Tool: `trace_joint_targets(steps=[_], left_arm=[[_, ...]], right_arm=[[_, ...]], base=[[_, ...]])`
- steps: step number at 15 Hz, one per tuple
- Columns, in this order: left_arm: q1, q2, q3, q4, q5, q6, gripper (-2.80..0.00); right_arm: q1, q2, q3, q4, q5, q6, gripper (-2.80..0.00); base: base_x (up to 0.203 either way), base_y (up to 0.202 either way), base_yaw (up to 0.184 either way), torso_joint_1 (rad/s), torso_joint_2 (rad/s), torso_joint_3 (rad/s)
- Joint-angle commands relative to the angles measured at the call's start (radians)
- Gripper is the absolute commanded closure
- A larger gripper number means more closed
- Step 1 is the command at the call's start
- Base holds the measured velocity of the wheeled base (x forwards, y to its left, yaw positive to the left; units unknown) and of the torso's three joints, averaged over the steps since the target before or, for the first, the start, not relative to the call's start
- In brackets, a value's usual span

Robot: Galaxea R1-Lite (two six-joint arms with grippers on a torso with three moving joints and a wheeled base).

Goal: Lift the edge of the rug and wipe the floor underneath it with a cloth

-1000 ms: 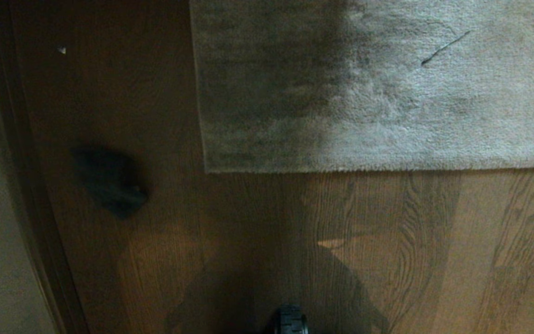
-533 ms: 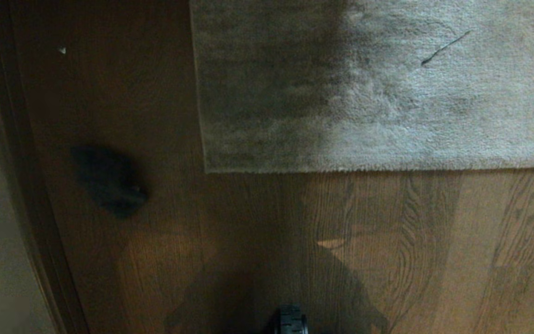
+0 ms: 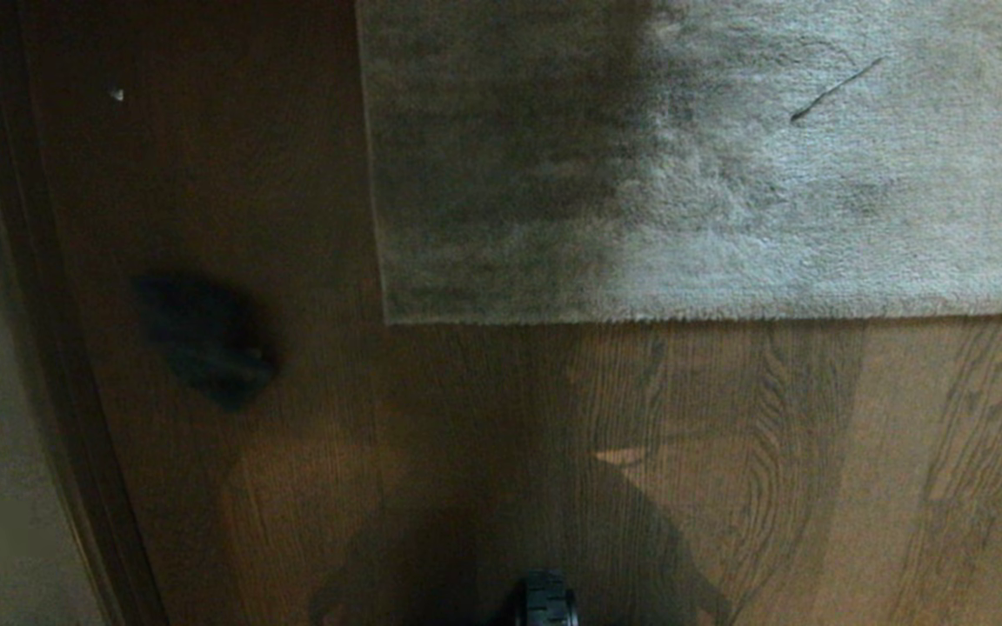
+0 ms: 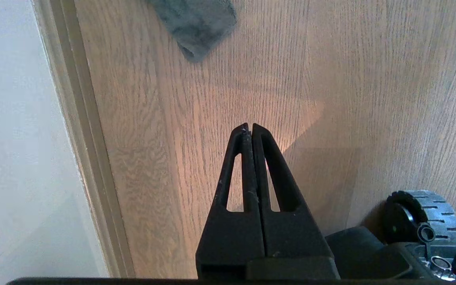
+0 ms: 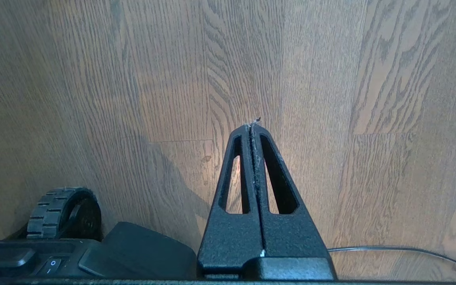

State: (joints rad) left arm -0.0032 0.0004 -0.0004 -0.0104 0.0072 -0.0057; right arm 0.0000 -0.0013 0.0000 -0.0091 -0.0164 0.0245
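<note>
Head view: light grey short-pile rug edge (image 3: pixel 640 318), flat on brown wood-grain floor (image 3: pixel 727 452); small dark grey plush cloth (image 3: pixel 205 339) on floor, left of rug corner.
Left wrist view: left gripper (image 4: pixel 250 127), jaws closed, empty; cloth ahead.
Right wrist view: right gripper (image 5: pixel 253 126), jaws closed, empty, above floor.

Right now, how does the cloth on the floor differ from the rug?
The cloth is a small dark lump, while the rug is a large pale grey sheet running out of the head view. The cloth lies bunched near the wall trim; the rug lies flat with a straight edge and square corner. The cloth sits left of the rug, apart from it. Both are grey and plush and rest on the wooden floor, untouched.
</note>
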Motion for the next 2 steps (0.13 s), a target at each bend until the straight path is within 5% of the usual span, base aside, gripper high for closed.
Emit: trace_joint_targets(steps=[1, 2], left_arm=[[0.0, 0.0, 0.0, 0.0, 0.0, 0.0, 0.0], [0.0, 0.0, 0.0, 0.0, 0.0, 0.0, 0.0]], right_arm=[[0.0, 0.001, 0.0, 0.0, 0.0, 0.0, 0.0], [0.0, 0.001, 0.0, 0.0, 0.0, 0.0, 0.0]], base=[[0.0, 0.0, 0.0, 0.0, 0.0, 0.0], [0.0, 0.0, 0.0, 0.0, 0.0, 0.0]])
